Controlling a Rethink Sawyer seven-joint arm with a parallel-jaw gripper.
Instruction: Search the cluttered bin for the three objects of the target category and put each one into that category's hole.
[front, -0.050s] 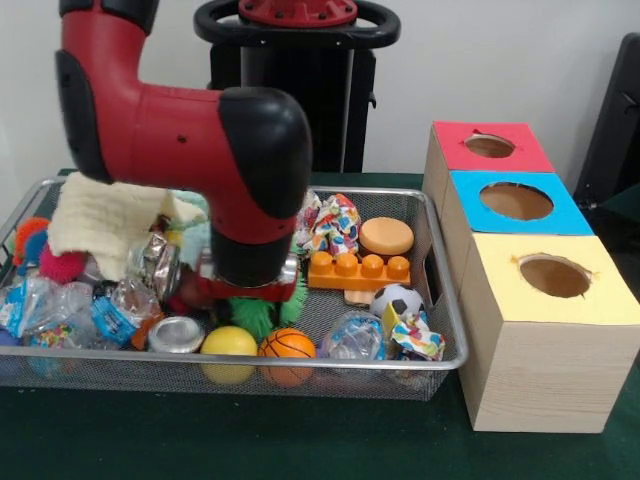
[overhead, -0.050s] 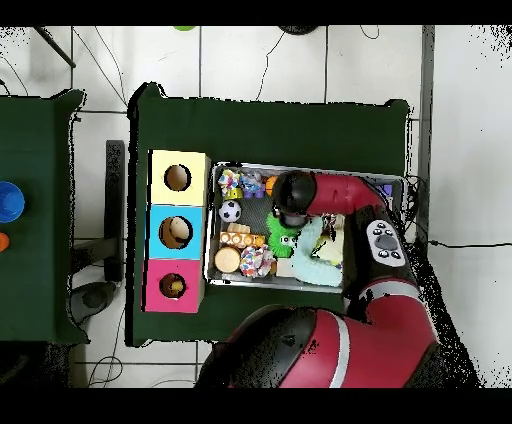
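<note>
Directly beneath the arm (front, -0.050s: 250, 190) lies a green fuzzy toy (front, -0.050s: 262, 315).

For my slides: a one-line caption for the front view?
Sawyer arm reaching into a wire bin of cluttered toys beside three colour-topped boxes with holes.

Gripper (front, -0.050s: 248, 290) hidden behind arm (front, -0.050s: 215, 150)

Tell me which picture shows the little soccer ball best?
The front view. There the soccer ball sits near the camera in the wire basket, right of the basketball, with its black and white patches plain. The overhead view shows it only as a tiny spotted dot beside the yellow box.
</note>
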